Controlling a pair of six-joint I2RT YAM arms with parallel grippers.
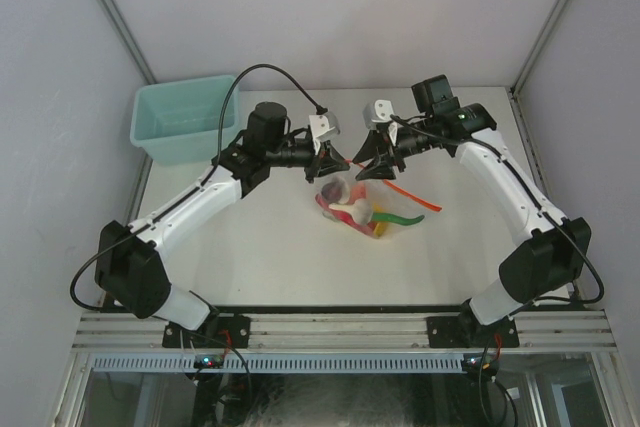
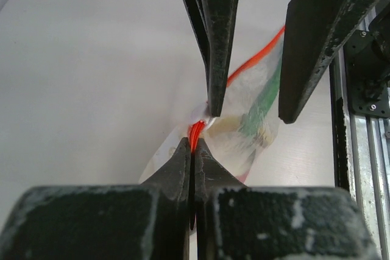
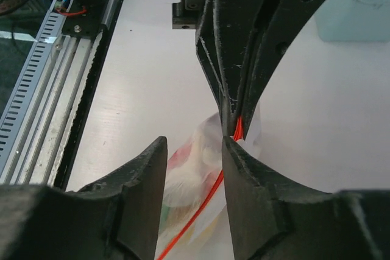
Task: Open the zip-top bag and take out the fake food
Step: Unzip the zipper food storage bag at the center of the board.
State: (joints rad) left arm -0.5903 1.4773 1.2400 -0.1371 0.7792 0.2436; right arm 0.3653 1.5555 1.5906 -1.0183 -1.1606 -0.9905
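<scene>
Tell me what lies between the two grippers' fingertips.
Only the top edge of the zip-top bag: its red-orange zip strip runs from the shut left gripper into the gap between the fingers of the right gripper. The left wrist view shows it.

You have one bag [image 1: 362,212] and one bin [image 1: 190,144] on one worktop [image 1: 260,257]. Two arms are here: the left arm [image 1: 190,209] and the right arm [image 1: 505,182]. Inside the bag you can count one whitish piece [image 1: 352,209] and one green piece [image 1: 400,219]. The red and yellow bits [image 1: 378,234] are too jumbled to count.
</scene>
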